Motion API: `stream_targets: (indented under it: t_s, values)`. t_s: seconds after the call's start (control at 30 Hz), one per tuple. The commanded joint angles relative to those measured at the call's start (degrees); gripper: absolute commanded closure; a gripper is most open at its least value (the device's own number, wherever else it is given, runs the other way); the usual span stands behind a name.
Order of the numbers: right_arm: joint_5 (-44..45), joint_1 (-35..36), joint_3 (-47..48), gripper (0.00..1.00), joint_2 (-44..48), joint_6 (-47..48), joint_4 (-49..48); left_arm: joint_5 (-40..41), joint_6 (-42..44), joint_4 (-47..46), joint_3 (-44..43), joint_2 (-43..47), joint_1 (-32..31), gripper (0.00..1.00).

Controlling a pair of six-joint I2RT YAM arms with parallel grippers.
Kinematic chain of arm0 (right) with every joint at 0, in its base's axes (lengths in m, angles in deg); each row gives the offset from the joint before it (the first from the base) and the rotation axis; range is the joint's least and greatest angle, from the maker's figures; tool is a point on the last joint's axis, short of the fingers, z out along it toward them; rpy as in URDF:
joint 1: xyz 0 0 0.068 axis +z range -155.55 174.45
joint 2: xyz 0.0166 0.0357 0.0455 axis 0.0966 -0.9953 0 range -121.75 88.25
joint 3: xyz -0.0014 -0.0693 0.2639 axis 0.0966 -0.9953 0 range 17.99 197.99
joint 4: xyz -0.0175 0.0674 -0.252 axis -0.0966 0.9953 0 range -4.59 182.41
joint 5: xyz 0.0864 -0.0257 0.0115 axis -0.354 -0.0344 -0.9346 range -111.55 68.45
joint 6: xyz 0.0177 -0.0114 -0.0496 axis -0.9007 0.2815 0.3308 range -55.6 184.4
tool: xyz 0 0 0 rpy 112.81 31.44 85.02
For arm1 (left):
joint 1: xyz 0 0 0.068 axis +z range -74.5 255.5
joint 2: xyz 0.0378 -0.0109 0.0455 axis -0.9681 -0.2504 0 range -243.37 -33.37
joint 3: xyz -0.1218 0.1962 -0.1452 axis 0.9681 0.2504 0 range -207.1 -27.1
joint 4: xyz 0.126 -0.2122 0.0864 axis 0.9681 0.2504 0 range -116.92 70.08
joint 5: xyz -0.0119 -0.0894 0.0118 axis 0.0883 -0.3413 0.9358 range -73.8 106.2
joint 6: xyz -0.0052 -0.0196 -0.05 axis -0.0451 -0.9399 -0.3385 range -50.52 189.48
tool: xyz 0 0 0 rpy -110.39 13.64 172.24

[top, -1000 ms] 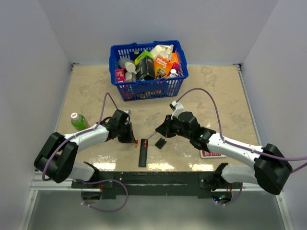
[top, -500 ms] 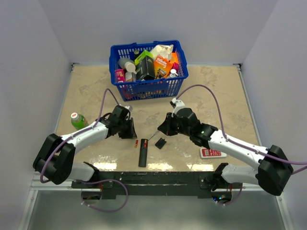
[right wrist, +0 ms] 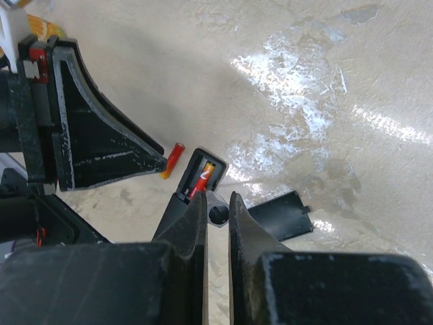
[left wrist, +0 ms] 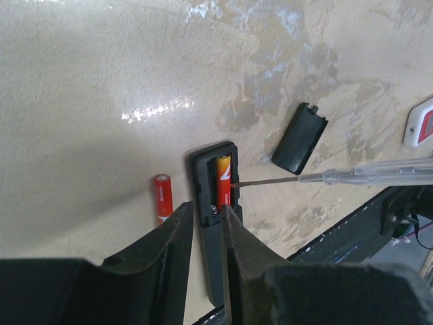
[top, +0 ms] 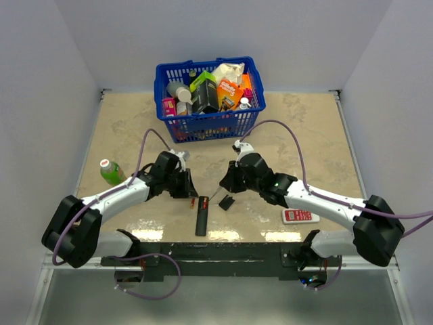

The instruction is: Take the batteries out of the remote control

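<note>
The black remote (top: 202, 215) lies near the front edge with its compartment open. One red battery (left wrist: 224, 177) sits in the compartment and also shows in the right wrist view (right wrist: 205, 177). A second red battery (left wrist: 161, 196) lies loose on the table to its left. The black cover plate (left wrist: 300, 137) lies to the right. My right gripper (right wrist: 216, 203) is shut on a clear-handled screwdriver (left wrist: 365, 174), whose tip touches the seated battery. My left gripper (left wrist: 208, 215) hovers over the remote's compartment end, its jaws a narrow gap apart with nothing held.
A blue basket (top: 210, 125) full of groceries stands at the back. A green bottle (top: 111, 171) lies at the left. A white and red device (top: 298, 216) lies at the front right. The black front rail (top: 216, 250) runs just in front of the remote.
The left gripper has moved in toward the remote. The right arm shifted slightly left. The screwdriver tip now reaches the compartment.
</note>
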State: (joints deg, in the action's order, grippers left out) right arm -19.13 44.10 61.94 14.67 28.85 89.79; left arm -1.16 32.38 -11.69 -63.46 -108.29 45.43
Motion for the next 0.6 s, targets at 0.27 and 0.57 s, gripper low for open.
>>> stream_targets:
  t_s: [0.27,0.57]
  values:
    - [14.9,8.9,7.9,1.0,-3.3,4.5,5.8,-3.5,-2.4,-6.0,4.5,1.6,0.0,0.72]
    - [23.0,16.4,9.1,1.0,-4.0,4.7,8.8,-2.3,-2.7,-5.1,3.9,1.7,0.1,0.73]
